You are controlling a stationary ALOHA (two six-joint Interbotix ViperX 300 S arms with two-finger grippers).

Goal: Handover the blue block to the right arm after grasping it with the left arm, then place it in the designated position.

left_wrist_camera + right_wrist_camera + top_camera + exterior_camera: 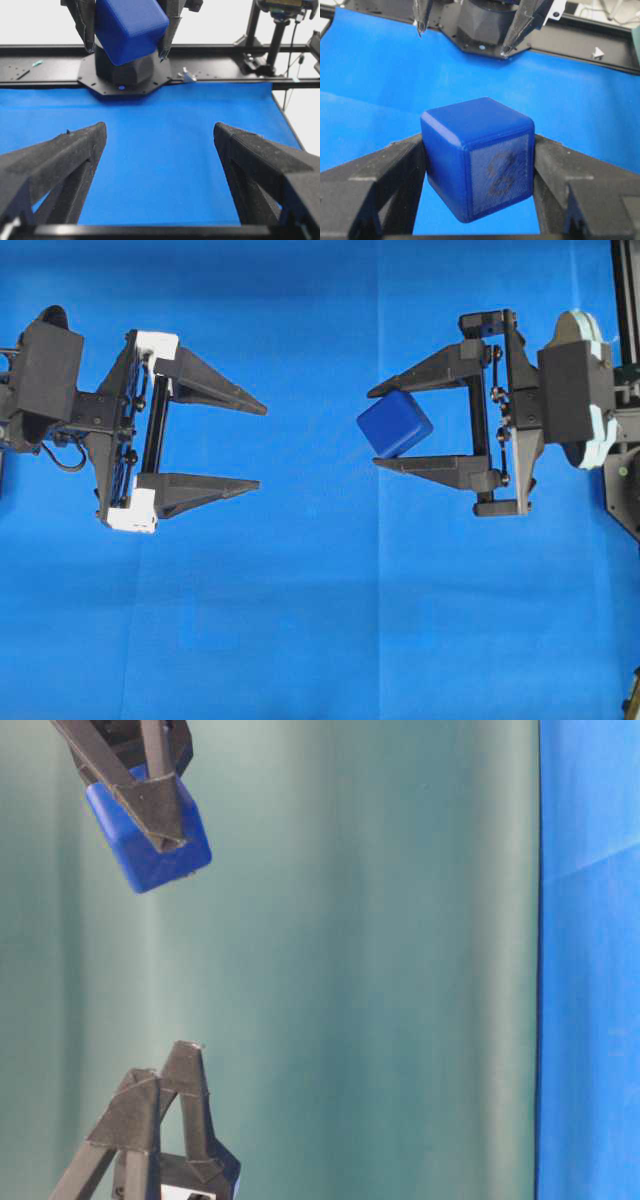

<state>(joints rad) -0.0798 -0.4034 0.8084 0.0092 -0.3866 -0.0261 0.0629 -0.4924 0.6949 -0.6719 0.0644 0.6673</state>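
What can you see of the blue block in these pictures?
The block is a dark-blue cube with rounded edges and a smooth, plastic-looking skin. One face bears a faint embossed mark. It is tilted and held in the air above the blue cloth, pinched on two opposite sides by the fingers of the right end effector. The left end effector is open and apart from it.

In the overhead view the left gripper (258, 445) sits at the left, the right gripper (375, 428) opposite at the right, tips facing, well apart; the block (394, 424) sits between the right gripper's fingers, above the cloth-covered tabletop (320, 620)
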